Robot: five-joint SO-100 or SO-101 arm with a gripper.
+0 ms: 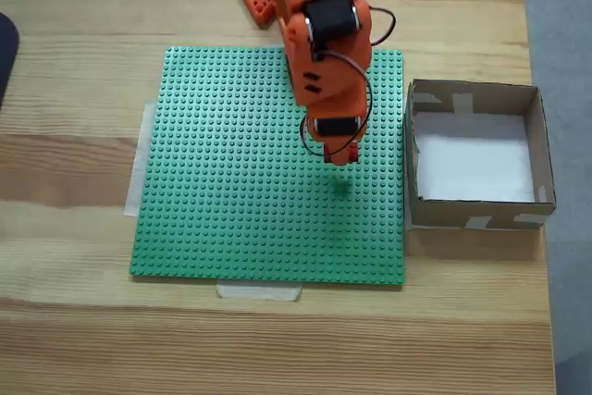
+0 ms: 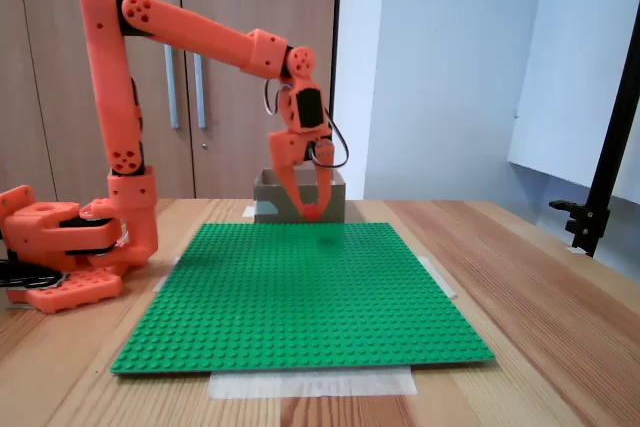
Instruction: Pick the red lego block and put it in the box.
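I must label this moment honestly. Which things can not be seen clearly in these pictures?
- The red lego block is mostly covered by the gripper in a fixed view; its studs are too small to make out.
- The box is partly hidden behind the gripper in a fixed view, its inside unseen.

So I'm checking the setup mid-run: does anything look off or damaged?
Nothing stands out. The hand holds the red brick above the green baseplate, which lies flat. The box sits upright, patched with tape.

Open air lies between the raised claw (image 1: 342,156) and the box (image 1: 536,141), whose near wall stands between.
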